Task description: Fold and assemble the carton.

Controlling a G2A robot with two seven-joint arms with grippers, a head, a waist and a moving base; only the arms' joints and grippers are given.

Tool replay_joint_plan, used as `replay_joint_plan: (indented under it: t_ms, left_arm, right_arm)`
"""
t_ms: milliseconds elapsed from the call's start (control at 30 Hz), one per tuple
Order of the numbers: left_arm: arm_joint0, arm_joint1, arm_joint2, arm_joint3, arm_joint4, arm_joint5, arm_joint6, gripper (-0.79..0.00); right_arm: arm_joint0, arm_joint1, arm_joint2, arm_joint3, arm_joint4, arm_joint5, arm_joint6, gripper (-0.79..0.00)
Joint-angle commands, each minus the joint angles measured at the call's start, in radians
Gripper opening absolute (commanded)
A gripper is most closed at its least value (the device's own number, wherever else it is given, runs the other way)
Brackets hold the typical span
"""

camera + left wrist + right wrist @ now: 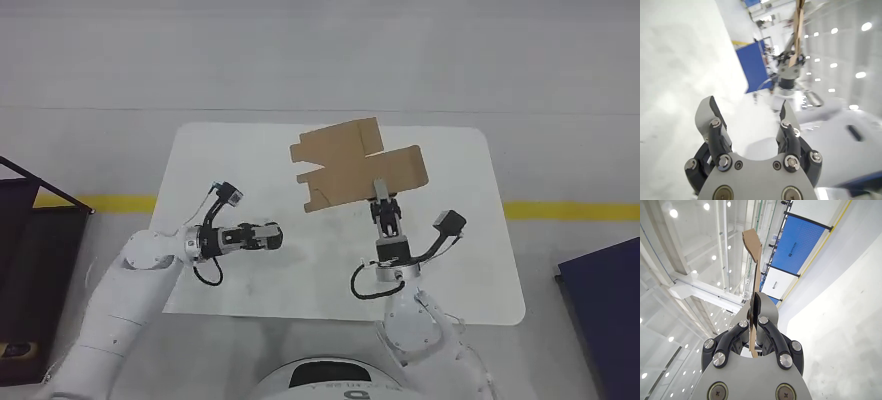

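Note:
A flat brown cardboard carton is held up above the white table, its panels unfolded. My right gripper is shut on the carton's near edge; the right wrist view has the carton edge-on, clamped between the fingers. My left gripper is over the table's left half, apart from the carton, open with nothing between its fingers. Farther off in the left wrist view are the right gripper and the carton.
A yellow floor line runs behind the table on both sides. A dark stand is on the left of the table and a blue panel on the right.

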State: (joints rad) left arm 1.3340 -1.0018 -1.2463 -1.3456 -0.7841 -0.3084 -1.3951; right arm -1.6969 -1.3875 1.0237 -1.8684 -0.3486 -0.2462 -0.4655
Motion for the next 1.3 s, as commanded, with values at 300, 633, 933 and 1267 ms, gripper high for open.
replay_joint_plan:
  t_ms: [300,633,933,1267]
  left_arm:
    - [-0.111,-0.04,0.112,0.132,-0.426,0.194,-0.141,-0.135]
    - [-0.162,-0.044,0.156,0.168,-0.256,0.046,-0.141,-0.215]
    - [-0.171,-0.057,0.138,0.146,-0.215,-0.044,-0.072,-0.474]
    - [-0.156,-0.067,0.119,0.125,-0.204,-0.069,-0.047,-0.536]
  right_arm:
    - [0.049,-0.021,-0.074,0.064,-0.051,-0.019,-0.015,-0.785]
    - [0.082,-0.034,-0.075,0.083,-0.002,-0.001,-0.007,-0.785]
    - [0.083,-0.043,-0.087,0.093,-0.012,-0.012,-0.006,-0.785]
    - [0.067,-0.043,-0.066,0.084,-0.038,-0.044,0.002,-0.785]
